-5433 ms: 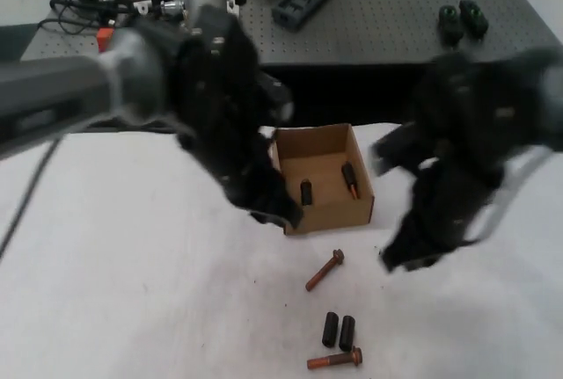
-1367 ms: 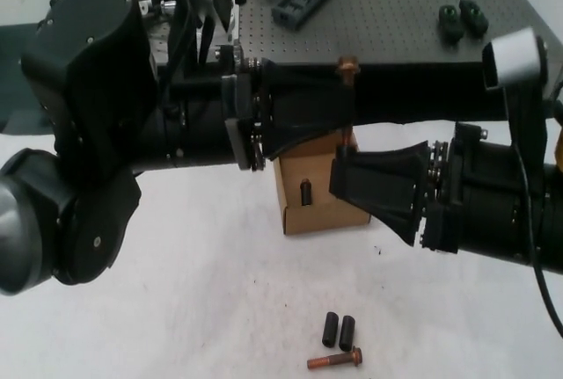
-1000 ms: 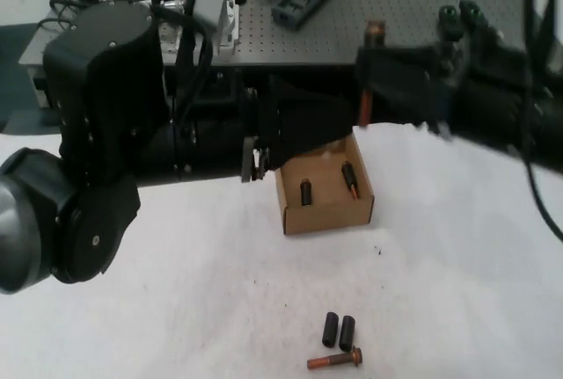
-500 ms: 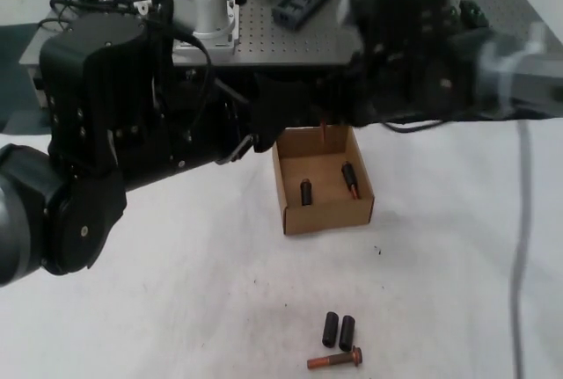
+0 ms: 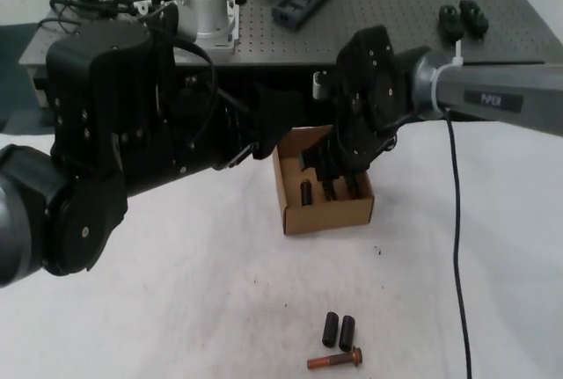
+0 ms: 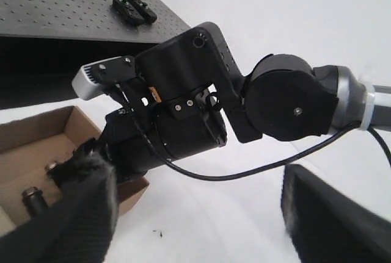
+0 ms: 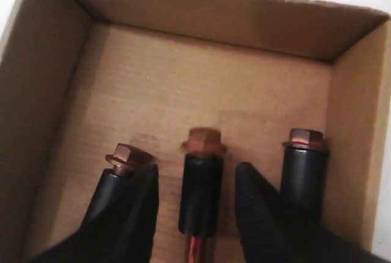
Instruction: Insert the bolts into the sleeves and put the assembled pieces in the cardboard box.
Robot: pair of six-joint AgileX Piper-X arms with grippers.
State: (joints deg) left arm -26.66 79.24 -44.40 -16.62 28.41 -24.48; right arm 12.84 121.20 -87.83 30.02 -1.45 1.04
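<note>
Your right gripper (image 7: 197, 180) hangs low inside the cardboard box (image 7: 201, 25). Its fingers (image 7: 131, 220) are parted on either side of the middle assembled piece (image 7: 201, 190), and a strip of box floor shows between each finger and the sleeve, so they appear to grip nothing. That piece lies on the box floor, bolt head toward the far wall. A second assembled piece (image 7: 124, 156) lies just beside one finger and a third (image 7: 302, 171) just beside the other, near the side wall. All three are apart from one another.

Your left gripper (image 6: 204, 214) is held above the cloth just beside the box, its fingers (image 6: 79, 214) spread wide with nothing between them. From its wrist camera the right arm (image 6: 183, 122) is seen reaching down into the box.

On the white cloth (image 5: 176, 309), well apart from the box and nearer to you, two bare sleeves (image 5: 338, 331) lie side by side. One loose bolt (image 5: 335, 360) lies just beside them.

By this count you have three pieces boxed. At least one more bolt and sleeve are left to join and deliver. A bolt for the second bare sleeve cannot be made out.
</note>
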